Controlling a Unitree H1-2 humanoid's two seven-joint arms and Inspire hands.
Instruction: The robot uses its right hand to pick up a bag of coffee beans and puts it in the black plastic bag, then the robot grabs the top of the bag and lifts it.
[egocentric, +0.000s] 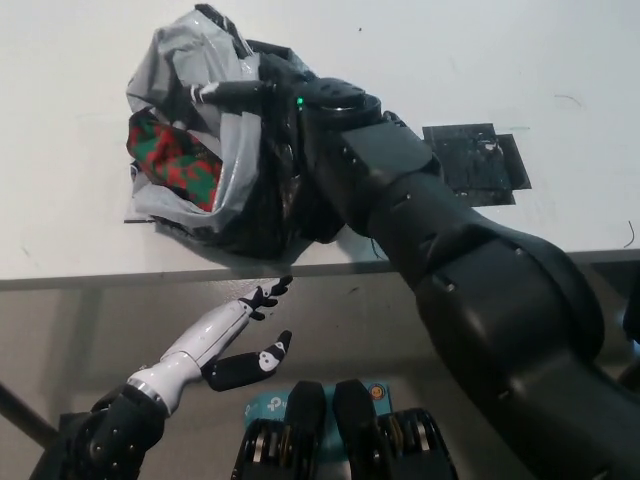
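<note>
The black plastic bag (250, 190) lies slumped on the white table (60, 230), its grey-shining mouth turned to the left. Inside the mouth shows the red and green coffee bean bag (175, 160). My black right hand (262, 95) is at the top of the plastic bag, partly wrapped in its film, so its grip is hidden. The black right arm runs down from there to the bottom right. My white left hand (225, 340) rests open below the table's front edge, holding nothing.
A flat black patch (472, 163) lies on the table right of the arm. The table's front edge (100, 275) crosses the picture just below the plastic bag. Bare white tabletop lies to the far right and back.
</note>
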